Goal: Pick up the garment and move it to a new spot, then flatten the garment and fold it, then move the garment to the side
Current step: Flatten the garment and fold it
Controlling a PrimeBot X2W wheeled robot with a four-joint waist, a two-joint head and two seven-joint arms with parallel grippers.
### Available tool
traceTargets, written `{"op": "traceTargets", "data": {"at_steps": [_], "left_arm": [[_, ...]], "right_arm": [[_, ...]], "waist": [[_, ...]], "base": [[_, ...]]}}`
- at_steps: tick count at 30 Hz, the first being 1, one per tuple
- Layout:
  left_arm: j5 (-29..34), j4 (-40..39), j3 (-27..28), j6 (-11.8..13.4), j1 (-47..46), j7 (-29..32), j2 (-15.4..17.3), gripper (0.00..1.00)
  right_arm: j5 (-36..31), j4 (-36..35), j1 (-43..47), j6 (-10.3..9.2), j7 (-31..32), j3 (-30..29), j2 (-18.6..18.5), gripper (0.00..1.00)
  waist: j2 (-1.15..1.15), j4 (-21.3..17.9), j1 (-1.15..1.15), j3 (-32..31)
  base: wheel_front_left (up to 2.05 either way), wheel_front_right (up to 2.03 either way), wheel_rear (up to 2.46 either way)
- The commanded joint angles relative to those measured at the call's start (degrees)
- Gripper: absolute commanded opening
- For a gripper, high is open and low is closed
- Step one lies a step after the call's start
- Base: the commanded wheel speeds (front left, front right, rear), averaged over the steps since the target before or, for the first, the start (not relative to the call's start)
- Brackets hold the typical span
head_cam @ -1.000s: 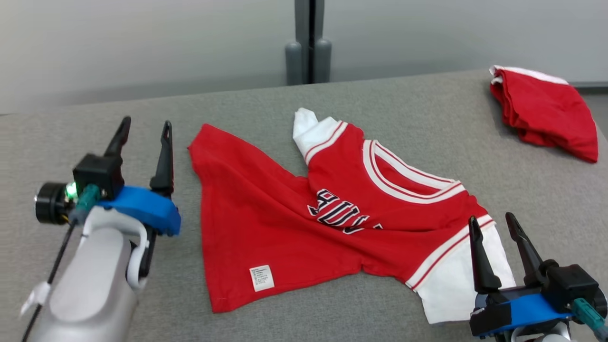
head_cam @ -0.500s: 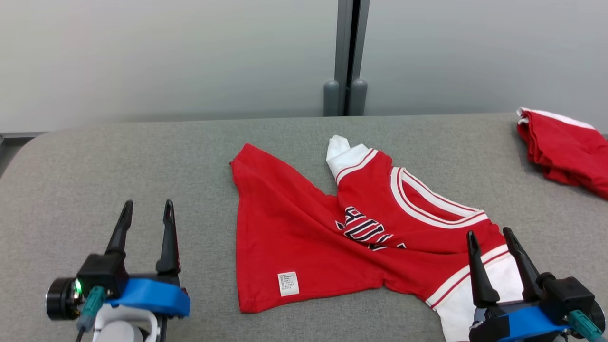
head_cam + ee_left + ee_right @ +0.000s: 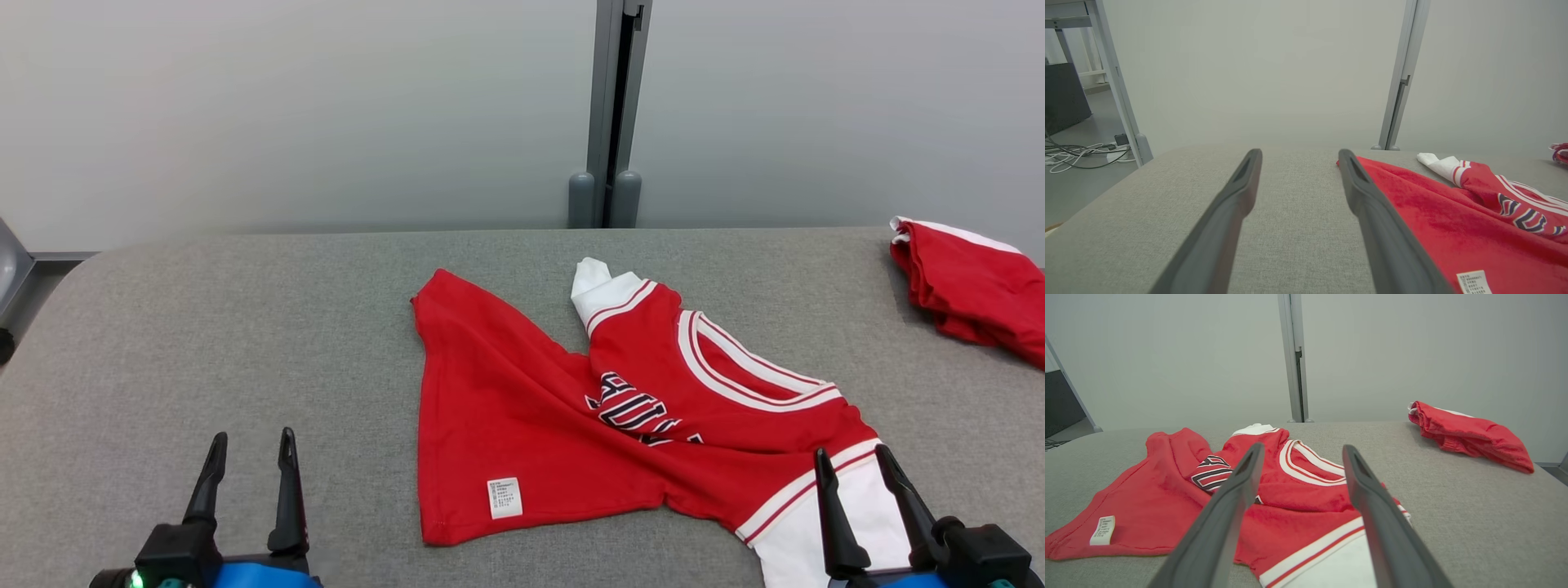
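- Since a second ago the whole head view has shifted: the camera has moved, more wall shows, and both grippers sit lower in it.
- Measured against the garment [image 3: 522,408], the left gripper [image 3: 251,437] has drawn back. Its fingertips were level with the far left corner and are now close to the near hem, with bare table [image 3: 204,327] between.
- The right gripper [image 3: 849,451] keeps much the same place, its fingertips over the near white sleeve [image 3: 857,506].
- Both grippers stand spread wide and hold nothing.
- The garment, a red jersey, lies ahead and to the right of the left gripper and reaches under the right gripper's tips.
- It is rumpled, with a diagonal fold across dark lettering [image 3: 633,408]. The white-striped collar [image 3: 735,367] faces up, a white label [image 3: 504,498] sits by the hem, and the far sleeve [image 3: 600,290] is bunched.
- A second red garment [image 3: 971,286] lies well ahead and to the right of the right gripper.
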Motion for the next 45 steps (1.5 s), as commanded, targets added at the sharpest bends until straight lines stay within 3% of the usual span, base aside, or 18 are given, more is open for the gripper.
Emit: {"op": "traceTargets", "data": {"at_steps": [1,27,35,45], "left_arm": [[0.62,0.01,0.34,-0.40,1.01,-0.25,-0.13,1.00],[4.35,1.74,3.29,-3.45,0.00,-0.25,-2.60,1.00],[4.31,5.76,-0.56,-4.86,-1.41,-0.24,-3.19,1.00],[2.69,16.67,-6.66,-5.56,-4.19,-0.24,-3.71,1.00]], "right_arm": [[0.23,-0.04,0.73,0.03,-0.18,-0.10,-0.16,1.00],[-0.16,1.78,0.49,0.03,-0.17,-0.80,-0.16,1.00],[-2.69,6.80,-1.41,0.03,-0.18,-4.12,-0.44,1.00],[-3.70,17.35,-4.75,0.03,-0.18,-7.66,-1.81,1.00]], "waist": [[0.01,0.01,0.00,-0.08],[0.01,-0.92,0.00,0.29],[0.01,-1.83,0.00,1.30],[0.01,-3.83,0.00,3.65]], "base": [[0.00,0.00,0.00],[0.00,0.00,0.00],[0.00,0.00,0.00],[0.00,0.00,0.00]]}}
